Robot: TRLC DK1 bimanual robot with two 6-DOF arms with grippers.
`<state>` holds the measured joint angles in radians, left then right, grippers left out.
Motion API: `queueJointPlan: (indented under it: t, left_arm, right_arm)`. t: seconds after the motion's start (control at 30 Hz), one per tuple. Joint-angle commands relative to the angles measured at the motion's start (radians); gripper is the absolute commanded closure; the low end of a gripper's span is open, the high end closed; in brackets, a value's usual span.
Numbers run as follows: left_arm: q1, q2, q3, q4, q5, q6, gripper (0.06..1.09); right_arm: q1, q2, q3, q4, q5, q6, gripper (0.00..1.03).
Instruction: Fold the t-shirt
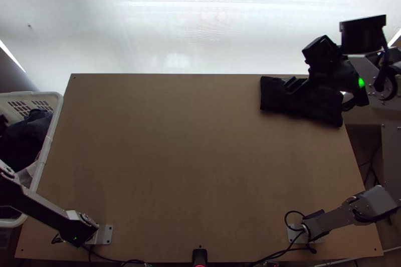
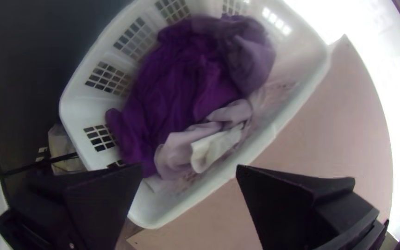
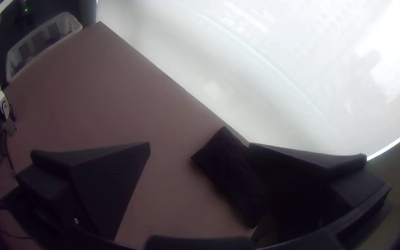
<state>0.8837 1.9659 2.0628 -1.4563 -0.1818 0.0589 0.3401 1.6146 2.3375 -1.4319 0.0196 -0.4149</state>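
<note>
Left jaws (image 2: 189, 165) and right jaws (image 3: 199, 144) gape wide, empty; the folded black cloth rectangle (image 1: 274, 97) beneath the latter, likely soft, warrants an end grip.

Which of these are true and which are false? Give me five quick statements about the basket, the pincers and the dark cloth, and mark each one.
1. The white basket is at the left edge of the table. True.
2. The basket is empty. False: purple cloth and pale cloth lie in it.
3. The left pincer and the right pincer both have their fingers apart. True.
4. The dark cloth lies by the table's far right corner. True.
5. That dark cloth is spread out wide. False: it forms a compact oblong.
</note>
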Motion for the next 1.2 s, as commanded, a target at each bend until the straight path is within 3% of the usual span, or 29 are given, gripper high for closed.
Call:
queueJointPlan:
  t: [0.0, 0.17, 0.27, 0.53, 0.63, 0.97, 1.03, 1.07, 1.1, 1.17]
  left_arm:
    - [0.156, 0.123, -0.078, 0.051, -0.123, 0.128, 0.11]
    - [0.213, 0.077, -0.293, 0.169, -0.128, 0.300, 0.11]
    - [0.215, 0.013, -0.457, 0.315, -0.128, 0.386, 0.11]
    - [0.202, 0.053, -0.576, 0.467, -0.024, 0.406, 0.12]
    - [0.187, 0.080, -0.578, 0.508, 0.015, 0.410, 0.21]
    - [0.198, 0.211, -0.457, 0.540, 0.053, 0.410, 0.24]
    - [0.213, 0.241, -0.423, 0.539, 0.088, 0.424, 0.48]
    - [0.219, 0.252, -0.409, 0.533, 0.134, 0.443, 0.72]
    - [0.228, 0.263, -0.398, 0.521, 0.186, 0.463, 0.84]
    - [0.245, 0.286, -0.372, 0.478, 0.206, 0.466, 0.86]
  right_arm:
    - [0.014, 0.021, 0.019, -0.042, -0.027, -0.027, 0.04]
    - [-0.016, 0.019, 0.016, -0.056, -0.038, -0.045, 0.04]
    - [-0.023, 0.016, 0.014, -0.061, -0.040, -0.045, 0.04]
    - [-0.016, 0.005, 0.009, -0.065, -0.044, -0.039, 0.04]
    - [-0.016, 0.002, 0.006, -0.068, -0.044, -0.038, 0.04]
    - [-0.023, -0.016, 0.006, -0.070, -0.043, -0.032, 0.04]
    - [-0.023, -0.022, 0.006, -0.070, -0.043, -0.025, 0.04]
    - [-0.024, -0.025, 0.006, -0.071, -0.043, -0.022, 0.04]
    - [-0.024, -0.027, 0.006, -0.075, -0.043, -0.021, 0.04]
    - [-0.026, -0.028, 0.006, -0.075, -0.044, -0.012, 0.04]
